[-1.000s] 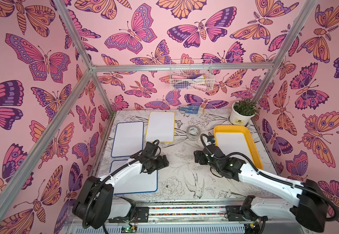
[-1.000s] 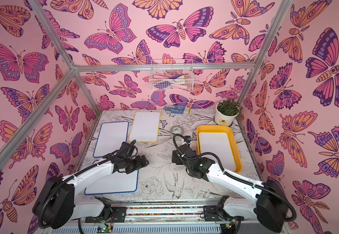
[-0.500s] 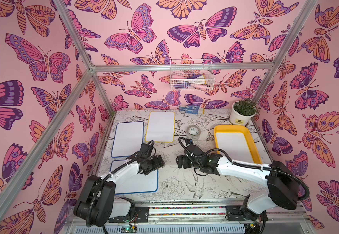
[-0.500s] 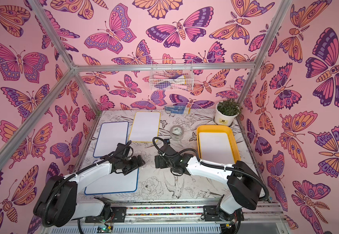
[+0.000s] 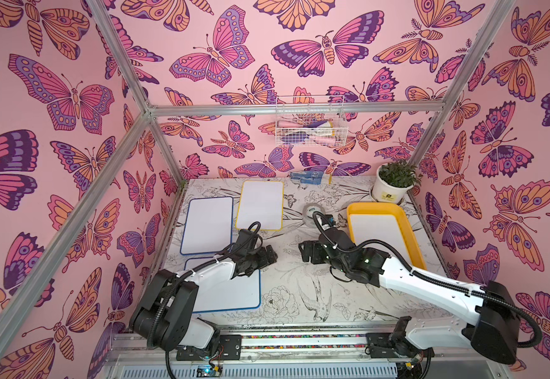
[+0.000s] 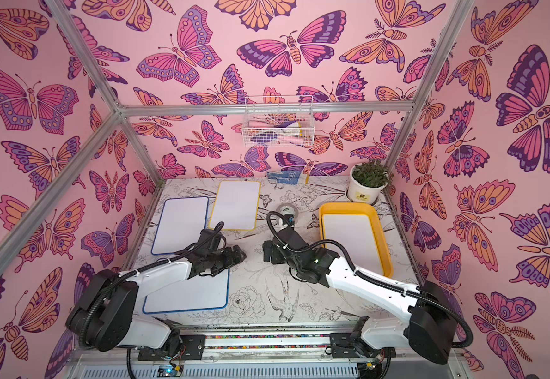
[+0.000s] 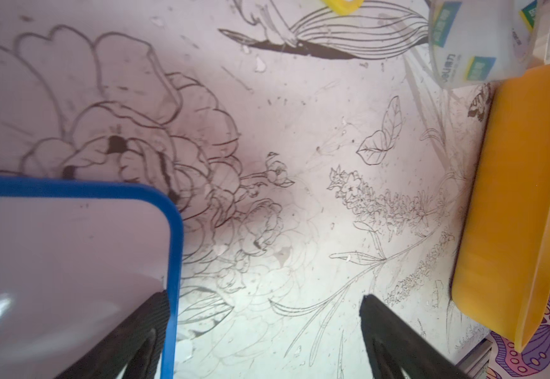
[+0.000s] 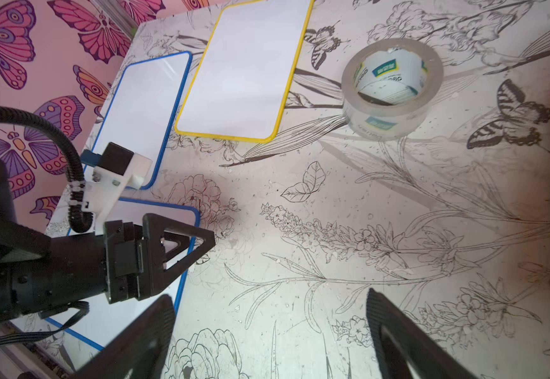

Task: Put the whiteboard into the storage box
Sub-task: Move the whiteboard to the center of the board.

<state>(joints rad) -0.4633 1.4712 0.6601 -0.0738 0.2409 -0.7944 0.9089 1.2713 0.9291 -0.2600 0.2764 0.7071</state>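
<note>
Now both jaws stand wide and empty: my left gripper [image 5: 269, 254] over the far right corner of the blue-framed whiteboard [image 5: 234, 295] lying flat at the bench's front-left, right gripper [image 5: 304, 252] mid-bench, storage box [image 5: 372, 207] along the right edge; I judge the board light, stiff and slick, so pinch its rim.

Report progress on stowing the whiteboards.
Done: one whiteboard lies in the storage box. In hand: nothing; left gripper and right gripper are open and empty, the left above a corner of the near blue board. Left: that board, the far blue board and the yellow board.
</note>
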